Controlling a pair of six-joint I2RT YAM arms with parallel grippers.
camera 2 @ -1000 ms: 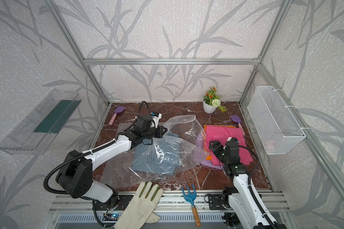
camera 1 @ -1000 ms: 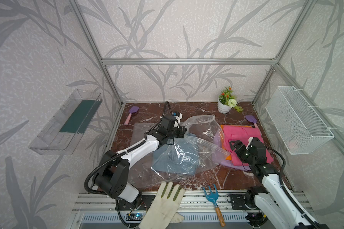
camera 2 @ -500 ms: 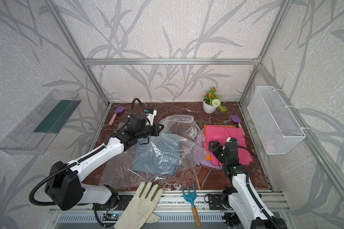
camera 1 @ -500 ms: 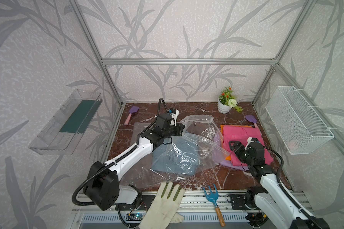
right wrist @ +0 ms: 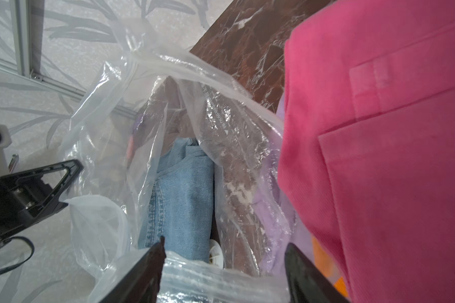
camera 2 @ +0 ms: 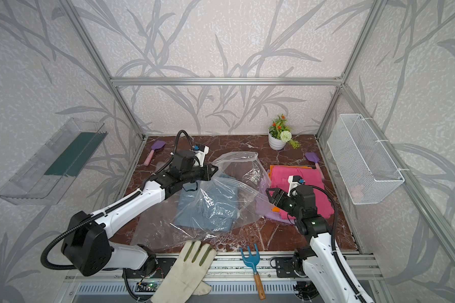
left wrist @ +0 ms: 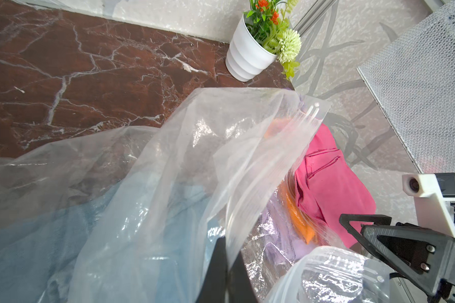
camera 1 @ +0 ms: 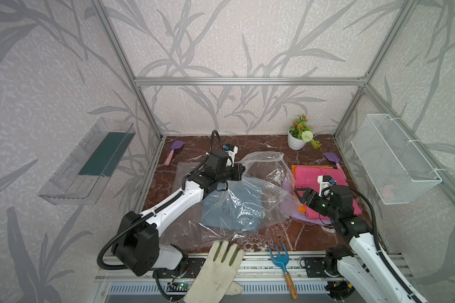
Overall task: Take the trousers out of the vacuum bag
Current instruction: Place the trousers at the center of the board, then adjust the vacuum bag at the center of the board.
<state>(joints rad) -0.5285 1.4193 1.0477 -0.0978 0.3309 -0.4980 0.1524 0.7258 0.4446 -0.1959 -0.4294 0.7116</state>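
Observation:
The vacuum bag [camera 1: 263, 162] lies crumpled mid-table, its mouth facing right. Light blue denim trousers [camera 1: 231, 210] sit inside it. Outside it, at the right, are stacked the pink trousers [camera 1: 313, 175], orange trousers [camera 1: 301, 208] and lilac trousers [camera 1: 297, 219]. My left gripper [camera 1: 241, 171] is shut on the bag's upper film [left wrist: 221, 157] and holds it up. At the bag's mouth my right gripper [camera 1: 300, 195] is open, and the zip-seal strip [right wrist: 221, 272] lies between its fingers [right wrist: 156, 253]. The white valve [right wrist: 216, 253] shows beside the denim [right wrist: 184, 189].
A cream glove [camera 1: 216, 267] and a blue hand rake [camera 1: 283, 262] lie over the front edge. At the back stand a flower pot [camera 1: 297, 136] and two purple spatulas [camera 1: 175, 149] [camera 1: 332, 158]. A wire basket [camera 1: 394, 157] hangs on the right wall, a clear shelf [camera 1: 90, 162] on the left.
My right gripper has moved left to the bag's mouth and its jaws have narrowed a little. The left arm's elbow has swung down and left while its gripper kept hold of the film.

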